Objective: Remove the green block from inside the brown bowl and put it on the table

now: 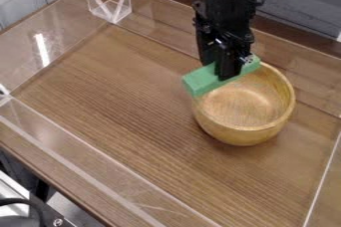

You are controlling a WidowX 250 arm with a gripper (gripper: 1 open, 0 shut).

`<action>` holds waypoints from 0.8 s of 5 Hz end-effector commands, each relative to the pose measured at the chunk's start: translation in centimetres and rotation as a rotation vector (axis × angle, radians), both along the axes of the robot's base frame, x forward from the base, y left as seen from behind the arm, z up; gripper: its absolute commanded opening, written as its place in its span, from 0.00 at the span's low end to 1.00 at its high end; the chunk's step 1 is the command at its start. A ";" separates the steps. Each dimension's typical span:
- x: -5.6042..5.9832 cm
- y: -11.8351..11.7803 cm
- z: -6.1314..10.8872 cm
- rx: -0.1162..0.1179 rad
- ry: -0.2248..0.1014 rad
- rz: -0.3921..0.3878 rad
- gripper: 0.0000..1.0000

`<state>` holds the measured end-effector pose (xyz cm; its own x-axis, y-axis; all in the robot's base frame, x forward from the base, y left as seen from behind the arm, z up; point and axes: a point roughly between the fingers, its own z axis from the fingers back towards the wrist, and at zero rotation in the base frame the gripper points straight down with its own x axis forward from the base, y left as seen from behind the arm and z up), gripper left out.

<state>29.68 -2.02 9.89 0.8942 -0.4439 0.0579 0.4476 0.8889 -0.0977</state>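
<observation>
- The green block hangs above the brown bowl's upper-left rim, lifted clear of the inside, so removal looks done.
- Its long axis runs lower left to upper right, roughly level.
- The hand, pointing down, pinches it.
- Left: setting it on the surface beside the bowl.

Low clear plastic walls run along the near and left sides, catching pale glare on their top edges. At the far left corner a small folded piece of clear plastic stands upright in a V shape, its edges showing white. Behind the far side lies a grey planked surface. In the bottom left corner something dark and rounded shows, too cut off to identify.
</observation>
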 end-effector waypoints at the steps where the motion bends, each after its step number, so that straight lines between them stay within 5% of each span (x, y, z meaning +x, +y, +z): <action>1: 0.1 0.5 2.8 -0.007 -0.087 0.014 0.00; 4: -0.2 1.0 3.7 -0.015 -0.118 0.026 0.00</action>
